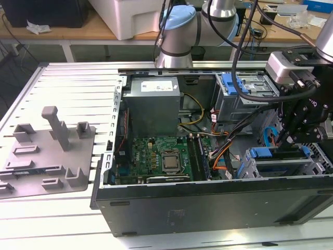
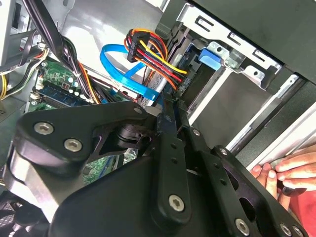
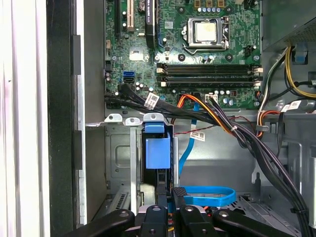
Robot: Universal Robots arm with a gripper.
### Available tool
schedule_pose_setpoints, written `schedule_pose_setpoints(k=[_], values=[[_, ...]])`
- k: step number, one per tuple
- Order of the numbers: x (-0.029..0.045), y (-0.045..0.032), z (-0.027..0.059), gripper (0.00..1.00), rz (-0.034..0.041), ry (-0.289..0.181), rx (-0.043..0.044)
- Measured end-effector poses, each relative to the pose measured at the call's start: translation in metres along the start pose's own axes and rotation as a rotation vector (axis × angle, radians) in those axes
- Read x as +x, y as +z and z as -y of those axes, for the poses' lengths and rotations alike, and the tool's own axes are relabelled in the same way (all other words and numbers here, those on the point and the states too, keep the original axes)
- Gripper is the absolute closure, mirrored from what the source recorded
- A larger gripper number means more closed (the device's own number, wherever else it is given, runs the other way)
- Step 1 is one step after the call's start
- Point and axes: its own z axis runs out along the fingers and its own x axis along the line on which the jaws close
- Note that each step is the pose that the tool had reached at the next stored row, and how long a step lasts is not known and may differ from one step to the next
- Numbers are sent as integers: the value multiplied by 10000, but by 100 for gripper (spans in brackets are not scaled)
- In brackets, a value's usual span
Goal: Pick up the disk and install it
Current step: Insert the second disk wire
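While the open black metal computer case (image 1: 208, 208) lies on its side on the ribbed grey bench (image 1: 52, 224), the arm's black gripper (image 1: 285, 139) hangs over the silver drive cage (image 1: 250, 169) at the exterior view's right. The disk, a flat drive in a blue plastic carrier (image 3: 154, 150), sits edge-on in that cage, its blue tab facing outward, and the gripper (image 3: 170, 197) is just beside it in the first wrist view. The gripper is clenched.

White tags (image 3: 151, 101) hang on the black cables, and the grey metal power-supply box (image 1: 153, 104) carries a pale label; none of this print can be read.

A flat bright-blue data cable (image 3: 207, 195) loops close by the cage. In the second wrist view a bundle of red, yellow, orange and black wires (image 2: 153, 54) ends in a black plug just beyond the gripper (image 2: 165, 111). The green motherboard (image 1: 156, 153) with its square silver processor socket (image 1: 170, 161) fills part of the case floor. A person's hand (image 2: 279, 175) rests at the case edge. A grey moulded fixture tray (image 1: 47, 151) lies on the bench, well apart.
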Motion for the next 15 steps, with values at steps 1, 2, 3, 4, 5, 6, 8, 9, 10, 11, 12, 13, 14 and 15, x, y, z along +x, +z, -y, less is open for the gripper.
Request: schedule_pose_setpoints(k=[1, 2, 3, 4, 5, 6, 8, 9, 10, 11, 12, 13, 14, 15], values=[[2, 1, 0, 84, 1, -1, -1], [4, 1, 0, 84, 0, -1, 0], [8, 2, 0, 84, 1, -2, 0], [9, 3, 0, 84, 1, -2, 0], [9, 3, 0, 84, 1, -2, 0], [10, 5, 0, 84, -1, -2, 0], [10, 8, 0, 84, -2, -2, 0], [10, 10, 0, 84, -1, -2, 0], [10, 14, 0, 84, -1, -2, 0], [10, 18, 0, 84, -1, -2, 0], [10, 22, 0, 84, -1, -2, 0], [10, 27, 0, 84, -1, -3, 1], [9, 32, 0, 84, -1, -3, 0], [9, 38, 0, 84, 1, -3, 0]])
